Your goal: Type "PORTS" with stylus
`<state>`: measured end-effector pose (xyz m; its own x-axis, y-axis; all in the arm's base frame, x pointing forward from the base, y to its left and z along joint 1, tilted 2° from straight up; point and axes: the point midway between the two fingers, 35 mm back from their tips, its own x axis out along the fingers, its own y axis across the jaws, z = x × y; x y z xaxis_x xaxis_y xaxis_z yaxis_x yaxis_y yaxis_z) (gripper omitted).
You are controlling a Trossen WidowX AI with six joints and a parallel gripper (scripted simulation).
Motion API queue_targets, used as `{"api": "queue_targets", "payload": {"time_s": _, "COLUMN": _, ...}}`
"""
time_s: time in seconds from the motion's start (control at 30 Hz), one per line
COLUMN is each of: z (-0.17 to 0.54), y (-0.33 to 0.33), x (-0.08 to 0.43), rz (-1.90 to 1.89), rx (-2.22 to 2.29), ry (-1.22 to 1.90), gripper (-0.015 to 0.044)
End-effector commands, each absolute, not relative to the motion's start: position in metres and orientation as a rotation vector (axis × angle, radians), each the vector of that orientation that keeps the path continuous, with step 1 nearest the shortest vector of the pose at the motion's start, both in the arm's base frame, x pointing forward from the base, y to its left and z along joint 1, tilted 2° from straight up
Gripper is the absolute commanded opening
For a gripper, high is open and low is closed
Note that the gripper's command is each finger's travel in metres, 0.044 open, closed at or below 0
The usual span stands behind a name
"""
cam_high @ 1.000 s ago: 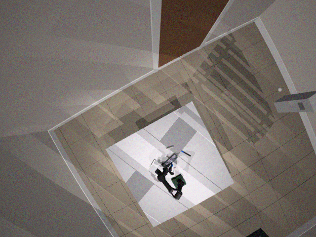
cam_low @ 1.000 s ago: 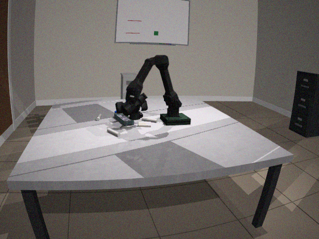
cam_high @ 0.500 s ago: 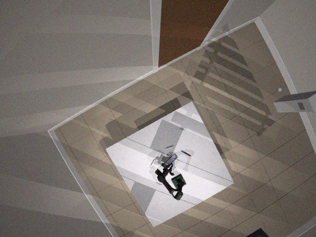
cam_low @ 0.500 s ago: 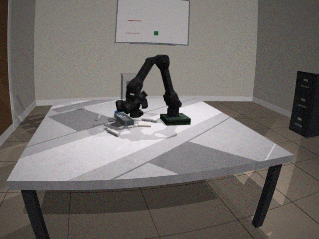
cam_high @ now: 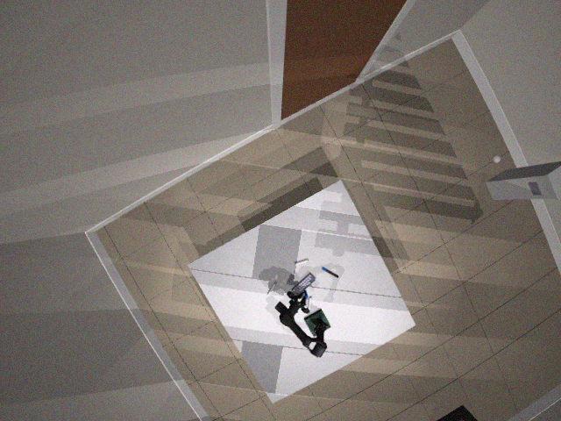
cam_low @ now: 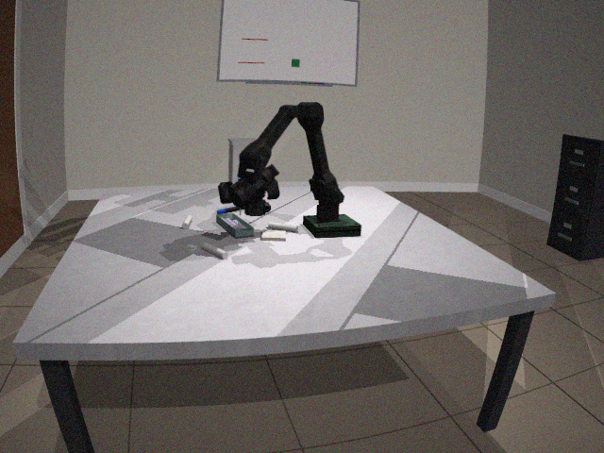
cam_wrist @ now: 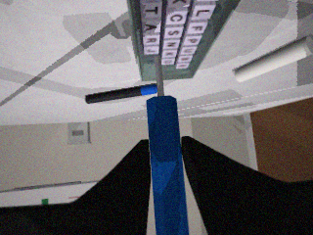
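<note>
While the gripper [cam_low: 257,209] [cam_wrist: 164,145] grips the blue stylus [cam_wrist: 167,147], keyboard [cam_high: 302,282] [cam_low: 235,225] [cam_wrist: 166,74] sits just ahead

Stylus tip over the J-key end of a letter row – contact can't be told; black marker with blue end [cam_high: 330,272] [cam_wrist: 119,93] on desk [cam_high: 362,312] [cam_low: 219,297] [cam_wrist: 39,93], beyond keyboard

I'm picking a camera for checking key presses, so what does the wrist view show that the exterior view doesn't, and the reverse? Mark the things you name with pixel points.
Only the wrist view: readable key letters, such as T and A, and the blue stylus [cam_wrist: 166,147] clamped between the tool's fingers.

Only the exterior view: the green base [cam_low: 331,231] under the arm [cam_low: 311,117], the table's legs [cam_low: 507,365] and a black filing cabinet [cam_low: 578,199].

Both: the keyboard [cam_low: 234,224] [cam_wrist: 188,73] and the black pen with a blue end [cam_low: 225,210] [cam_wrist: 117,94].
</note>
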<state>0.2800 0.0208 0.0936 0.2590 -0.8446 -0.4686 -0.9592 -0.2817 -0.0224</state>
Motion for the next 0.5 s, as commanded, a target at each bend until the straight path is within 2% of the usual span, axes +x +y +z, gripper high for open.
{"api": "queue_targets", "payload": {"time_s": 0.0, "z": 0.095, "y": 0.017, "x": 0.285, "rz": 0.535, "rx": -2.231, "ry": 1.66, "gripper": 0.0}}
{"api": "queue_targets", "payload": {"time_s": 0.47, "z": 0.086, "y": 0.001, "x": 0.303, "rz": 0.533, "rx": -2.23, "ry": 1.665, "gripper": 0.0}}
